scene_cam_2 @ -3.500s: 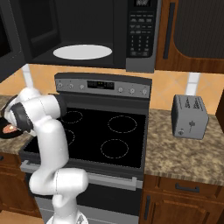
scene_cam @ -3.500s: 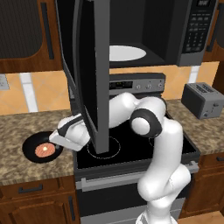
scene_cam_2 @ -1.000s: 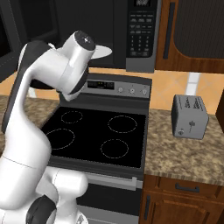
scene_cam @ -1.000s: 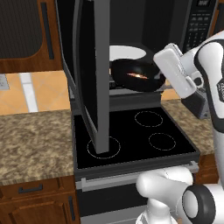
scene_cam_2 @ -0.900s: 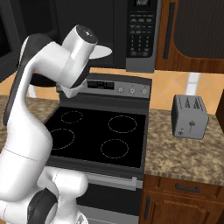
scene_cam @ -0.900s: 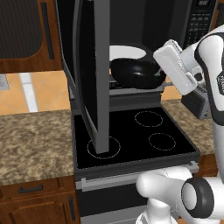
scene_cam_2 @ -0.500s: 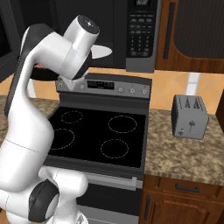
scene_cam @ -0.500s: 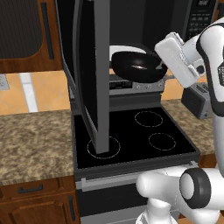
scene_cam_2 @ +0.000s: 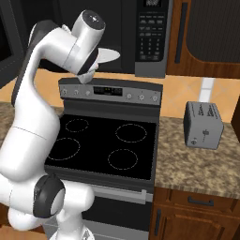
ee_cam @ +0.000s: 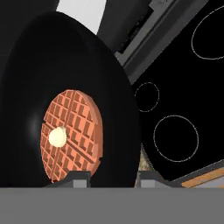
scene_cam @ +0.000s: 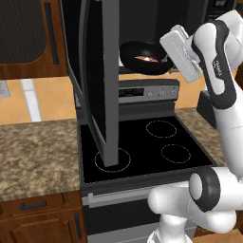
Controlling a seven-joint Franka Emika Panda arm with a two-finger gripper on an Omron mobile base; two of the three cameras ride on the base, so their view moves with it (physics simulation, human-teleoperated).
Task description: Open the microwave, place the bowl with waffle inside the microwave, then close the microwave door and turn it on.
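We saw the gripper (scene_cam: 167, 56) clamped on the rim of the bowl (scene_cam: 144, 58), upper centre of the left base view at the microwave (scene_cam_2: 123, 28) mouth with the waffle (ee_cam: 71, 135) inside, and judged the tilt could spill it or the rim could clip the open door (scene_cam: 97, 80).

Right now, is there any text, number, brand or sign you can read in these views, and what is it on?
None can be read.
Microwave keypad: rows of pale button marks, too small to read.
Stove panel: a small display and knob marks, too blurred to read.
Toaster: tiny marks on its front, unreadable.
Bowl, waffle: no text.
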